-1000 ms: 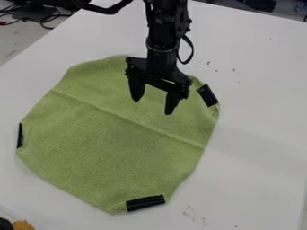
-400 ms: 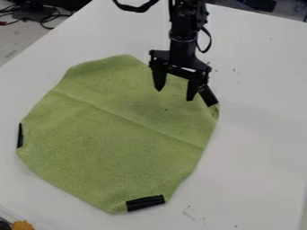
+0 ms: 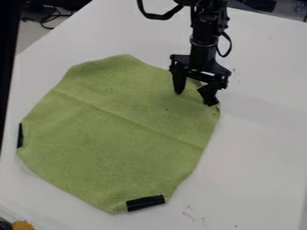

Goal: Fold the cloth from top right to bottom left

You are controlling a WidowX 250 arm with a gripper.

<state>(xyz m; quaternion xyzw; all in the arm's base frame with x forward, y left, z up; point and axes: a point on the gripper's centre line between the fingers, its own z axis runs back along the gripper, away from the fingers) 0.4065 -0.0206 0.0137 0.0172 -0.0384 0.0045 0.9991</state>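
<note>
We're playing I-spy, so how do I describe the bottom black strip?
On the white table lies a green cloth. Look at its bottom edge for a short black strip. It lies nearly sideways, while the left strip runs up and down and the third strip is by the gripper.

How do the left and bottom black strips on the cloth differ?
Pose: the left strip stands nearly upright in the view, while the bottom strip lies closer to level, its right end slightly higher. Visible size: the left strip shows as a thin sliver, the bottom strip as a wider, longer bar. Shared: both black, both at the edge of the green cloth.
</note>
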